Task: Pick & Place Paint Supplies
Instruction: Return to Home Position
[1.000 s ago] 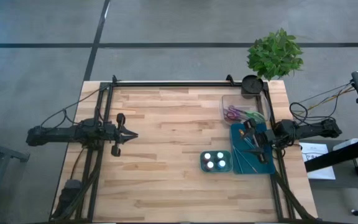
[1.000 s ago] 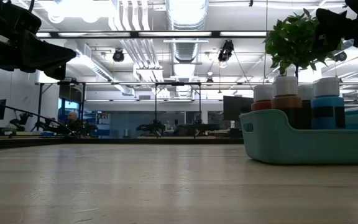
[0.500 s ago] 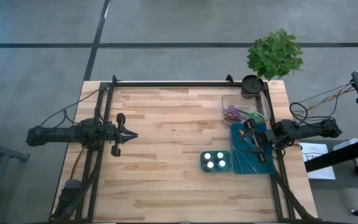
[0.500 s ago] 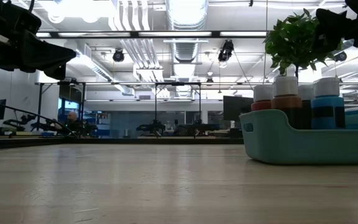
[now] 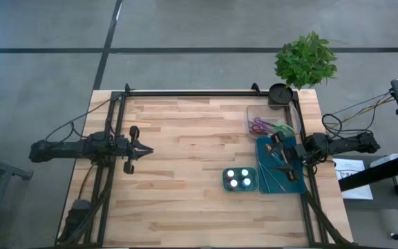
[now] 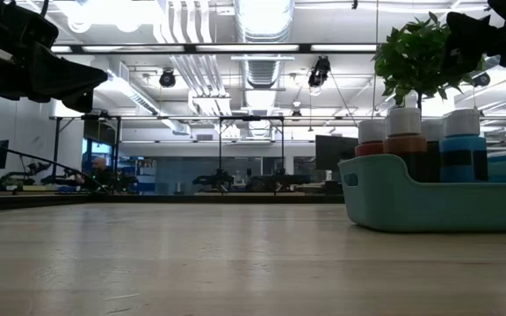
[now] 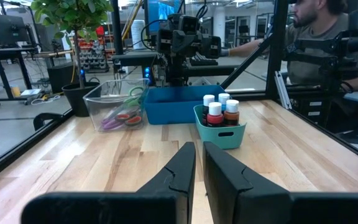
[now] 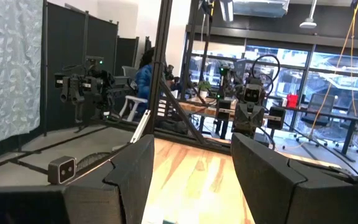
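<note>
table (image 5: 185, 138) of pale wood, all containers grouped at its right side. blue bin (image 5: 294, 187) at the right edge: thin paintbrushes (image 5: 271, 177) lie flat inside, along its length; their handle colours are not clear from above. just left of the bin, touching or nearly so, is the teal tray (image 5: 240, 188). it holds four small paint bottles (image 5: 239, 178), upright, with white caps; the low view shows red, brown and blue bodies above the tray wall. on the far side of the blue bin stands a clear tub (image 5: 251, 116) with purple, pink and green pieces in it; what they are cannot be told. beyond that, at the far right corner, is a dark pot (image 5: 280, 93) with a green plant (image 5: 306, 61). right gripper (image 5: 276, 153) hangs over the blue bin, above the brushes, its fingers (image 8: 129, 168) spread wide with nothing between them. left gripper (image 5: 146, 149) is at the left side of the table, well apart from every container and pointing towards them; its fingers (image 7: 182, 168) are drawn together with only a thin slit between, and they carry nothing. the rest of the table top is bare wood. a person (image 7: 316, 25) is seated in the room beyond the table, seen in the left wrist view.
</note>
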`<action>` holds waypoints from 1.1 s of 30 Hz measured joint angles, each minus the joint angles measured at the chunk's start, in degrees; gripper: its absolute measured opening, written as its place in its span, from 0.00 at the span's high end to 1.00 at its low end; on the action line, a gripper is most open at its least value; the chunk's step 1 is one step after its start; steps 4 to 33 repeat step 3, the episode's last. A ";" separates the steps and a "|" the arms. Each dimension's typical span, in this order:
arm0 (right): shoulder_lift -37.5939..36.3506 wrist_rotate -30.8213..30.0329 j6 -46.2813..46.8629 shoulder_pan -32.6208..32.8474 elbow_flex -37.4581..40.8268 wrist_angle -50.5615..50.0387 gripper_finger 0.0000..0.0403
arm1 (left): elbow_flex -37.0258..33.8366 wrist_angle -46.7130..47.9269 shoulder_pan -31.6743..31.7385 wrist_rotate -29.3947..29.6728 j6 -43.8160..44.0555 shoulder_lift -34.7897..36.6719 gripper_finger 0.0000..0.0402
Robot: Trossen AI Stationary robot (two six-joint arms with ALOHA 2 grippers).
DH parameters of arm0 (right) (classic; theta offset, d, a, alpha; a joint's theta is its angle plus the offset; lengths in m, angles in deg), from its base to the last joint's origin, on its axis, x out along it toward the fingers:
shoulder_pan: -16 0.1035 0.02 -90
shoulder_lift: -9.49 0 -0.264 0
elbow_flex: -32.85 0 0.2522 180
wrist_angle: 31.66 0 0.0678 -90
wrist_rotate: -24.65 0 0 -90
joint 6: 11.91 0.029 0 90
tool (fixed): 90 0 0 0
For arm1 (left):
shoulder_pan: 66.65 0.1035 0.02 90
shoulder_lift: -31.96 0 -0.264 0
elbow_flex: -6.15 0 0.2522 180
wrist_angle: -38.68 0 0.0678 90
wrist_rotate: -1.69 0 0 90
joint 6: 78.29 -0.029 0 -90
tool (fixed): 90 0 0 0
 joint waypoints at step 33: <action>0.00 0.00 0.10 0.00 0.00 0.00 0.48 | 0.00 0.01 0.02 0.00 0.00 0.00 0.90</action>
